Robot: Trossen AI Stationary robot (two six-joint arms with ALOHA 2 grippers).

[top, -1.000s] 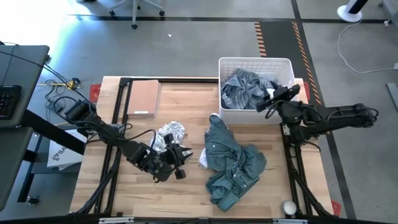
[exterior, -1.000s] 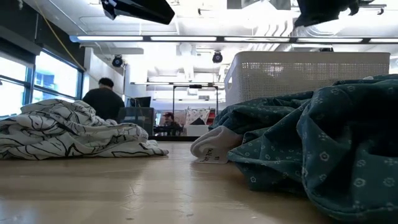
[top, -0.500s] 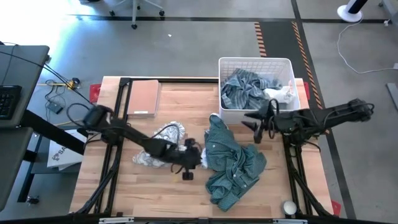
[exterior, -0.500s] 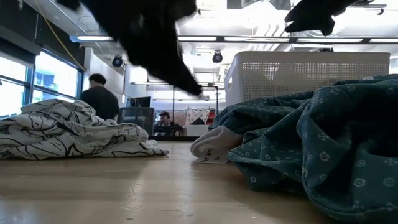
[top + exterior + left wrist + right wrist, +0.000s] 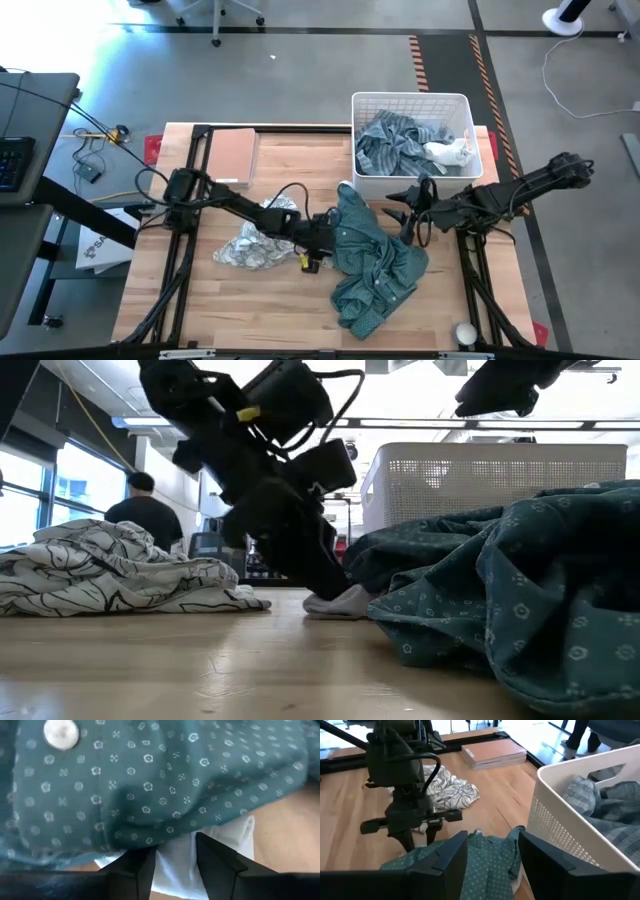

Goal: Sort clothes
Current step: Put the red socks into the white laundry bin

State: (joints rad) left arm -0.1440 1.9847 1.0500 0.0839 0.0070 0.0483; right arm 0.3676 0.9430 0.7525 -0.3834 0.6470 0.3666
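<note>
A dark green dotted shirt (image 5: 375,260) lies crumpled at the table's middle right. A small white piece of cloth (image 5: 175,857) sticks out from under its left edge. My left gripper (image 5: 325,242) is low at that edge and open, with the white piece (image 5: 345,602) between its fingers. A white garment with a black pattern (image 5: 255,240) lies left of it. A blue-grey striped garment (image 5: 395,140) and a small white piece (image 5: 447,152) lie in the white basket (image 5: 412,98). My right gripper (image 5: 405,208) hovers open over the green shirt's far right part, holding nothing. My left gripper comes slanting down from the table's left, and its open fingers (image 5: 142,867) stand on either side of the white piece (image 5: 176,870) where it comes out from under the green shirt's edge. I cannot tell whether the fingers touch it. The white piece lies flat on the table.
A brown flat pad (image 5: 230,155) lies at the far left of the table. A small white round thing (image 5: 465,332) sits at the near right corner. In the low view a person (image 5: 140,515) stands in the room behind the table.
My left gripper has swung from above the patterned garment toward the table's right and down to the green shirt's left edge, tipping downward. My right gripper has come away from the basket toward the near edge, over the green shirt. A white piece now shows in the basket.
</note>
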